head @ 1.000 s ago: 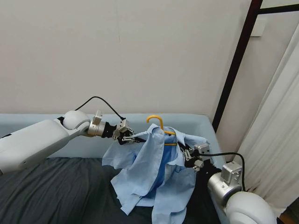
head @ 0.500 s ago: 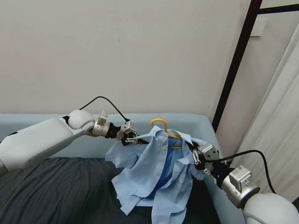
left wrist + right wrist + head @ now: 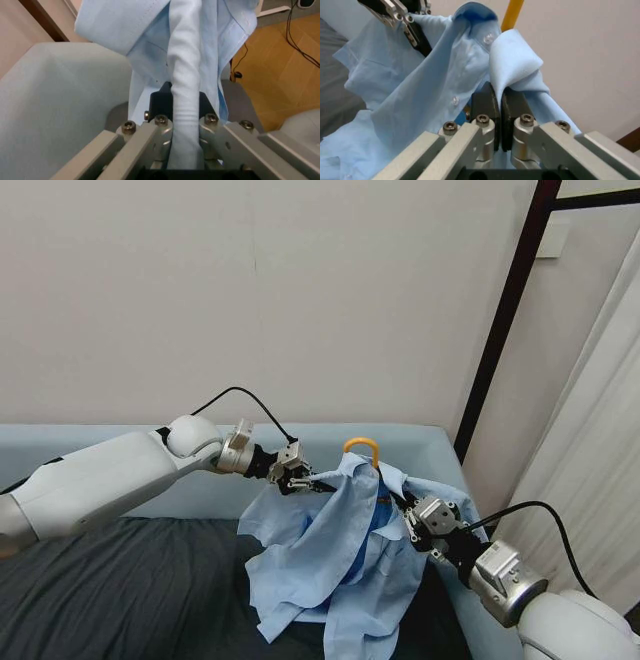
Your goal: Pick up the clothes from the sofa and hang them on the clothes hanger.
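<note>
The light blue shirt (image 3: 335,565) is held up over the sofa (image 3: 110,580), draped on a yellow hanger (image 3: 362,448) whose hook stands up at the collar, and its tails droop toward the dark seat. The left end effector (image 3: 303,479) is clamped on a rolled fold of cloth at one shoulder. The right end effector (image 3: 413,516) pinches the fabric at the other shoulder, just below the hook. The shirt looks light, thin and limp, and would likely slide off the hanger if a shoulder sags. The safest hold, I judge, is on the doubled seams near the collar, where bunched cloth resists slipping.
</note>
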Motion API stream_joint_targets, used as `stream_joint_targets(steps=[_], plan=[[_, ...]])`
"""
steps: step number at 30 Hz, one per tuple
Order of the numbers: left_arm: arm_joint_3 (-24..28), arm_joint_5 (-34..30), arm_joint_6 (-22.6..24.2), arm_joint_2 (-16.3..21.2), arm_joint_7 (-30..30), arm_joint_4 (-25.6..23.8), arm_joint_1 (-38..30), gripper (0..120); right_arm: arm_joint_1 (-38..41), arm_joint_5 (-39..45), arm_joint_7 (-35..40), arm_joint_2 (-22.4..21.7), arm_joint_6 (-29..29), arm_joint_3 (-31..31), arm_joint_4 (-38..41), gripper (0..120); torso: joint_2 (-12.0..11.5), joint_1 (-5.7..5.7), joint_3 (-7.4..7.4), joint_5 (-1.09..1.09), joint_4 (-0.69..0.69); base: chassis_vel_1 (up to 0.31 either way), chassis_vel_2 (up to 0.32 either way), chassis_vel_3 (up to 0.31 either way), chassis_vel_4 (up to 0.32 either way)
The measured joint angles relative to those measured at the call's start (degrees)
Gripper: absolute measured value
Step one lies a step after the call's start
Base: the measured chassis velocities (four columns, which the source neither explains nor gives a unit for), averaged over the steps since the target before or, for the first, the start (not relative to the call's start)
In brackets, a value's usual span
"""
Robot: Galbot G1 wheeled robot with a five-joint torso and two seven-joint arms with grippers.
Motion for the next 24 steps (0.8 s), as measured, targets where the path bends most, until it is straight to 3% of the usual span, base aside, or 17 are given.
stream_joint_targets(steps=[4,11,14,16,24], plan=[[-0.2,-0.4,0.0,-0.1,-0.1,0.5,0.3,1,0.0,0.4,0.1,1.0,0.1,-0.4,-0.1,0,0.0,0.0,0.0,0.0,0.0,0.0,0.0,0.0,0.0],[-2.1,-0.6,-0.4,-0.3,-0.3,1.6,1.9,1,-0.7,2.4,0.4,1.3,0.5,0.7,0.8,22,0.0,0.0,0.0,0.0,0.0,0.0,0.0,0.0,0.0],[-3.9,-0.6,-0.5,-0.4,-0.6,2.3,3.5,1,-1.9,3.3,0.5,1.0,0.6,3.0,1.6,39,0.0,0.0,0.0,0.0,-0.01,0.0,0.0,0.0,0.0],[-4.2,-0.6,-0.6,-0.3,-0.6,2.4,3.8,1,-2.1,3.8,0.5,0.8,0.4,3.8,1.8,43,0.0,0.0,0.0,0.0,-0.01,0.0,0.0,0.0,0.0],[-7.3,-0.9,-1.1,0.3,-1.1,3.4,6.5,1,-4.0,1.6,-3.9,0.9,-0.5,7.3,3.8,71,0.0,0.0,0.0,0.0,0.0,0.0,0.0,0.0,0.0]])
